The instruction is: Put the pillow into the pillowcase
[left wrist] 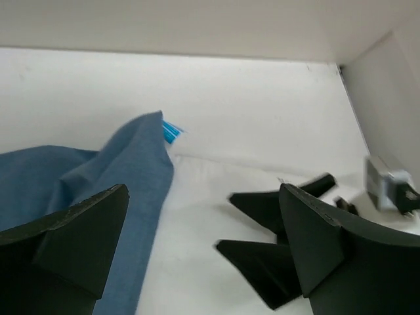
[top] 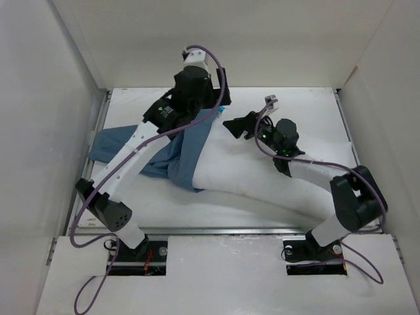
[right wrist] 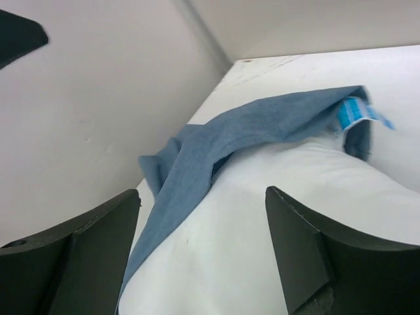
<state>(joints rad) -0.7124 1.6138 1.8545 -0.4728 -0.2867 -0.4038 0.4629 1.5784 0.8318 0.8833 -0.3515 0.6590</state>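
Observation:
The white pillow (top: 262, 177) lies across the table's middle. Its left end sits under the blue pillowcase (top: 134, 147), which drapes over that end and spreads out to the left. My left gripper (top: 191, 104) is open and empty above the far edge of the pillowcase mouth. In the left wrist view (left wrist: 197, 252) the pillow (left wrist: 190, 216) and blue cloth (left wrist: 125, 170) lie below its jaws. My right gripper (top: 237, 126) is open and empty just over the pillow, pointing left. In the right wrist view (right wrist: 203, 259) the pillow (right wrist: 262, 197) shows between its fingers, with the pillowcase (right wrist: 216, 144) beyond.
White walls (top: 39, 131) enclose the table on the left, back and right. A small blue-and-white tag (right wrist: 357, 113) sticks out at the pillowcase edge. The right gripper's fingers (left wrist: 262, 223) show close ahead in the left wrist view.

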